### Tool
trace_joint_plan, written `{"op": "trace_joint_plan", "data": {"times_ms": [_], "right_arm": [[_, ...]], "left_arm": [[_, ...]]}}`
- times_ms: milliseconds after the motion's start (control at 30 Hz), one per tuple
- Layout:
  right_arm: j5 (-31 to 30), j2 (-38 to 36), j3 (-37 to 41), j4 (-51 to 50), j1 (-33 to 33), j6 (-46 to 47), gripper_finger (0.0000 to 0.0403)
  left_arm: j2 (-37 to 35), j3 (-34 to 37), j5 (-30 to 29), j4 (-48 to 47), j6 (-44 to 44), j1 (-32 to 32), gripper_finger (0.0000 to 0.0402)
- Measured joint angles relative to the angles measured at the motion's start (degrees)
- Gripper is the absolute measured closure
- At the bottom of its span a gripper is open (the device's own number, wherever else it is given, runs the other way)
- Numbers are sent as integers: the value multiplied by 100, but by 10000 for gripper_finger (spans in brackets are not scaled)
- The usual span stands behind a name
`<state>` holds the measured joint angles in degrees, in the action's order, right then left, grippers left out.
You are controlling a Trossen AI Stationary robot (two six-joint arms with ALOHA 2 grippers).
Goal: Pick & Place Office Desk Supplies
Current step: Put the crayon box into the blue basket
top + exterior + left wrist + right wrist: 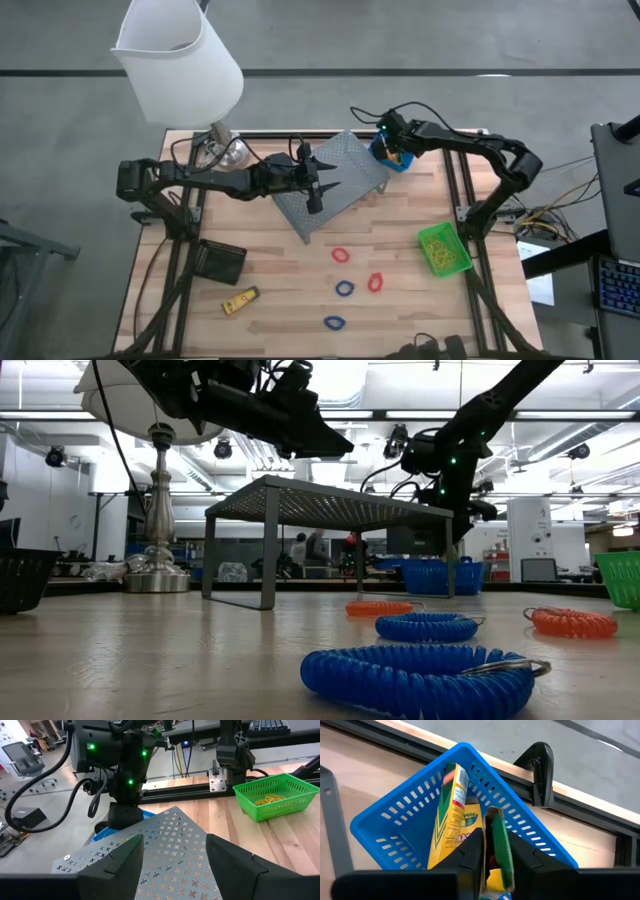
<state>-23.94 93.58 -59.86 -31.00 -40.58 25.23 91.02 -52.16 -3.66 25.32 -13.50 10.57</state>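
Observation:
My right gripper (392, 152) slants down into the blue bin (395, 820) at the table's far edge, shut on a yellow-and-green crayon box (495, 827). A second yellow crayon box (451, 820) lies in that bin. A third (240, 300) lies flat on the table near the front left. Red coils (341, 255) and blue coils (345, 288) lie on the wood near the front middle. My left gripper (175, 865) hovers open above the grey perforated shelf (335, 180), touching nothing. My right gripper pinches the crayon box between its two fingers, which sit on its broad faces, so that its narrow green edge (496, 820) faces the wrist camera. The fingers come slanting down from above. The box's far end sticks out past the fingertips, inside the blue bin.
A lamp with a white shade (180, 60) and metal base (228, 150) stands at the far left. The black bin (220, 262) sits at the left. The green bin (443, 250), with yellow bands in it, sits at the right. Bare wood lies between them.

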Motion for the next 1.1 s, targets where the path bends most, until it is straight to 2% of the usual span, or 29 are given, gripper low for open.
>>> {"op": "trace_joint_plan", "data": {"times_ms": [667, 1100], "right_arm": [[-7, 14, -95, 0, 2, -335, 230], [-11, -11, -607, -238, 7, -339, 211]], "left_arm": [[2, 0, 0, -6, 2, 0, 188], [2, 0, 0, -4, 2, 0, 189]]}}
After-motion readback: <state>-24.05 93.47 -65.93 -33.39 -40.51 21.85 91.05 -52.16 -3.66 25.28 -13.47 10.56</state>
